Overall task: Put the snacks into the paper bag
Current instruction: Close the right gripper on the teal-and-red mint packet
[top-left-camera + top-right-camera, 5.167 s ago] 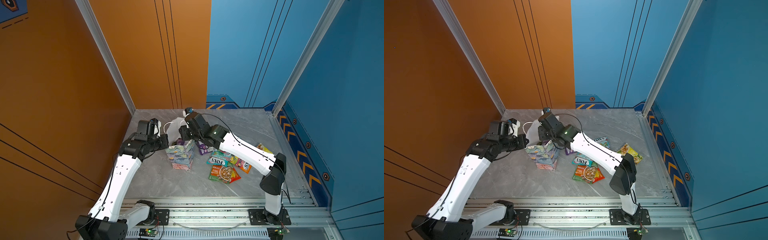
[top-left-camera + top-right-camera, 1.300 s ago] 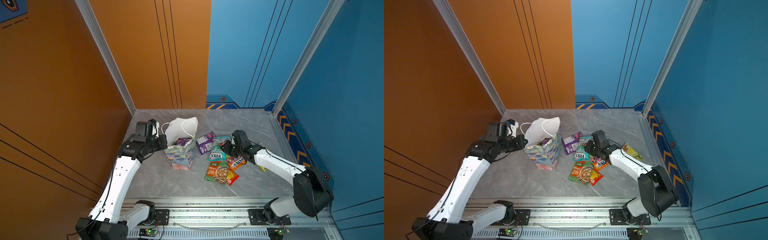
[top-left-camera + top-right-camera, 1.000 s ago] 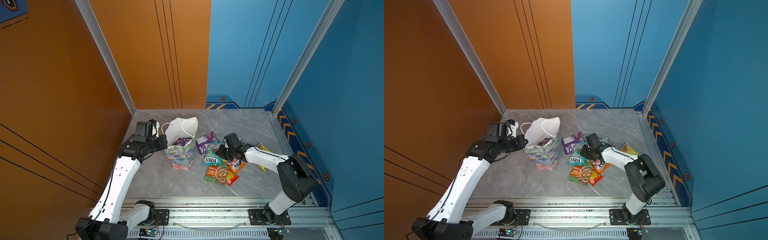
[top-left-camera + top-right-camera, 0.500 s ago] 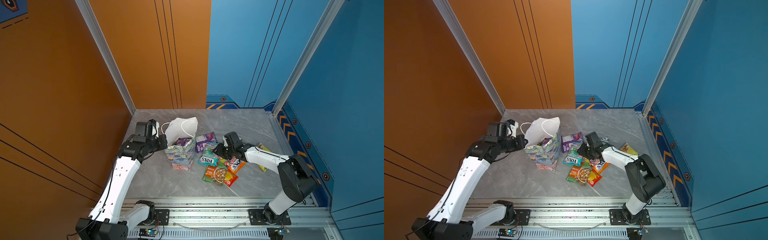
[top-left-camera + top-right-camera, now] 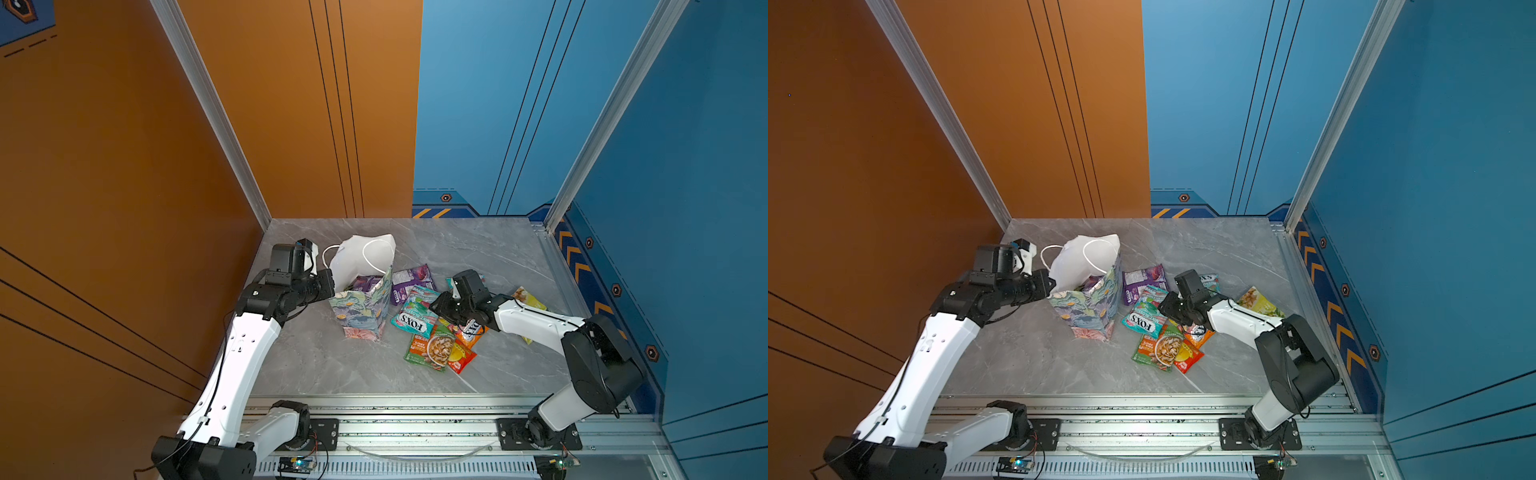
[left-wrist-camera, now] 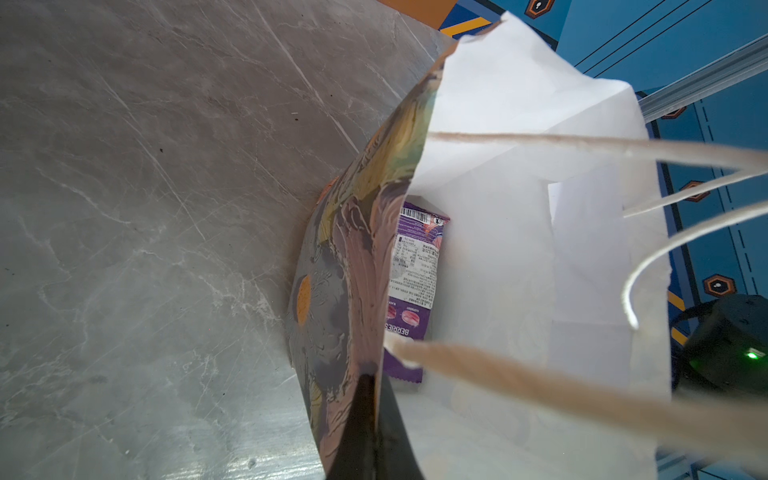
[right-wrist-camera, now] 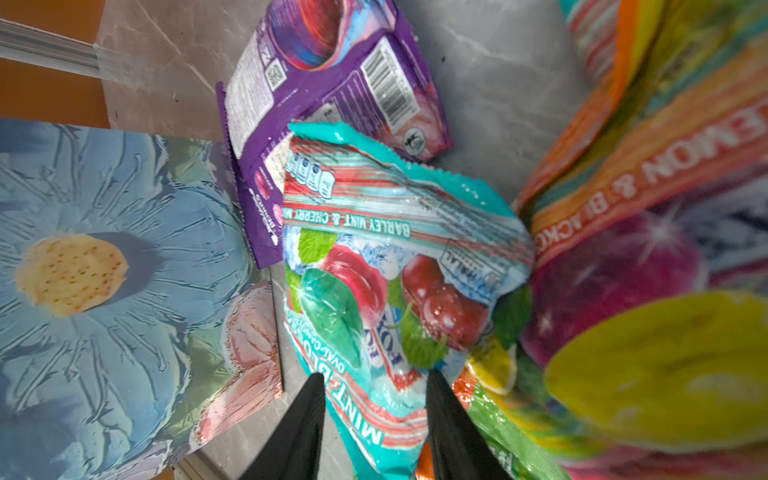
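Paper bag [image 5: 361, 311] is stood upright on the table [image 5: 478, 249], left of centre in both top views, mouth up, white lining and cord handles [image 5: 374, 257] exposed, back wall flared toward 12 o'clock. The rim at the bag's 9 o'clock side is pinched by the left gripper [image 6: 368, 378], jaws closed on the paper wall. One purple packet [image 6: 409, 282] is seen inside, standing on end against the printed wall; "BERRIES" and a barcode are legible. The remaining snacks are piled at the bag's 3 o'clock. The teal packet [image 5: 415, 316] is closest, just beside the bag, long axis roughly 1 to 7 o'clock, "FOX'S" logo at the 7 o'clock end; "BARLEY MINT & CHERRY M…", "MINT" and "HALAL" are read in the right wrist view. Its 1 o'clock end is laid over a second purple packet [image 5: 409, 282], barcode side up. The right gripper [image 7: 374, 378] is set low over the teal packet, jaws partly apart, nothing clamped; contact cannot be told. An orange packet [image 7: 644, 166] is marked "…EMON & BLACKC…". A green-orange sachet [image 5: 432, 347] and red sachet [image 5: 461, 357] are overlapped at 5 o'clock; a yellow-green sachet [image 5: 528, 299] is partly hidden by the right arm.
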Robot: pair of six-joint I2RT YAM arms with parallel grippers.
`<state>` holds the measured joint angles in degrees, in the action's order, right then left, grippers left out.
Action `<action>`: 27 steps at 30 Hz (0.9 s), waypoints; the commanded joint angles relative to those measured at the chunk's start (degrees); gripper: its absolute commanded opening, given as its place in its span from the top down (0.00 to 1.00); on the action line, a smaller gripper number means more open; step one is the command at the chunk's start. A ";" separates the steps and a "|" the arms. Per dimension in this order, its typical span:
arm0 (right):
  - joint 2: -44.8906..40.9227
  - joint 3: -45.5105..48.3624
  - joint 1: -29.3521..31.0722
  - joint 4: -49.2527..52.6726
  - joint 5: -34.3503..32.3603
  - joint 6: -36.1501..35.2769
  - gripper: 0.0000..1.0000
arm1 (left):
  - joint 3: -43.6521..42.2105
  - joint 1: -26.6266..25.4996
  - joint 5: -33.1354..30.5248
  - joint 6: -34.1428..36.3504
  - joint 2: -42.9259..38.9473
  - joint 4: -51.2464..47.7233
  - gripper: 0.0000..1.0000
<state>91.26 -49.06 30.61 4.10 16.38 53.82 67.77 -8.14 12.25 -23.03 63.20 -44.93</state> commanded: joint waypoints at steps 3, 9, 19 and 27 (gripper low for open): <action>-0.12 3.61 1.07 -3.99 0.42 3.51 0.58 | -0.65 0.54 1.01 0.00 -1.06 1.29 1.00; 0.23 4.97 1.96 -6.12 0.68 5.27 0.57 | -0.46 0.51 1.18 -0.13 -0.80 1.36 1.00; 2.91 6.41 2.15 -14.24 1.37 8.23 0.56 | -0.68 0.62 1.19 -0.09 -1.06 1.40 1.00; 7.47 4.61 1.39 -18.29 2.22 9.01 0.57 | -0.93 0.69 1.45 -0.18 -1.06 1.38 1.00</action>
<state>97.01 -42.85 32.56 -11.75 18.06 61.93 67.51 -8.12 12.27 -23.03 63.05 -44.71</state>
